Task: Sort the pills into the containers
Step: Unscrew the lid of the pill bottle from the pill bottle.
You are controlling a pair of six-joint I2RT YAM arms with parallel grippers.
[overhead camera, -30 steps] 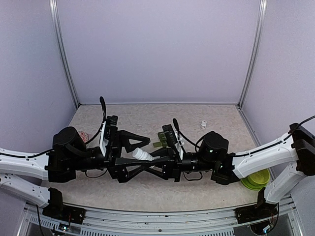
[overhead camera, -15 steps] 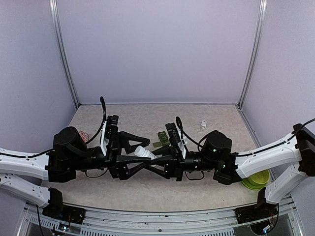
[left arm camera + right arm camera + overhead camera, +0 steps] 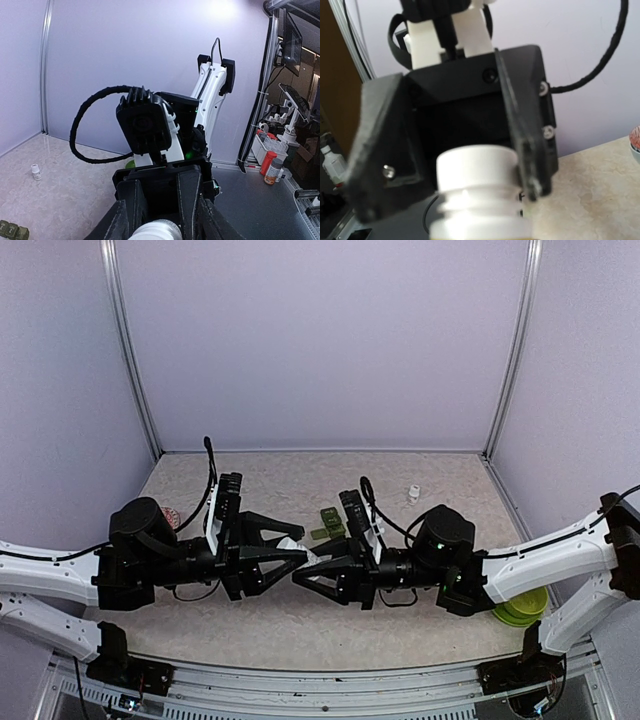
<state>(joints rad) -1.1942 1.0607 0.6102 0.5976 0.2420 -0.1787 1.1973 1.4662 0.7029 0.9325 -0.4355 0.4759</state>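
Around the meeting point, you have a green segmented pill container (image 3: 328, 522) lying on the table (image 3: 300, 475) just beyond it at 1 o'clock. A small white vial (image 3: 413, 493) stands upright farther off at 2 o'clock. At 10 o'clock a red-and-white dish (image 3: 171, 517) is half hidden behind your left arm, and at 4 o'clock a lime-green bowl (image 3: 520, 605) sits partly under the right arm. The two black wrists and their looping cables crowd the table's middle and cover most of what lies beneath.

The white bottle (image 3: 307, 558) hangs above mid-table, lying roughly level between the two grippers. It is smooth, glossy plastic with a round ribbed neck and a plain cylindrical cap. Your right gripper (image 3: 302, 570) is clamped on its body. Your left gripper (image 3: 298, 554) faces it head-on, its flat, matte black fingers (image 3: 520, 145) flanking the cap. One finger touches the cap, but I cannot tell whether the pair actually grips it.

The tabletop is pale beige with a mottled, stone-like pattern, inside lilac walls.
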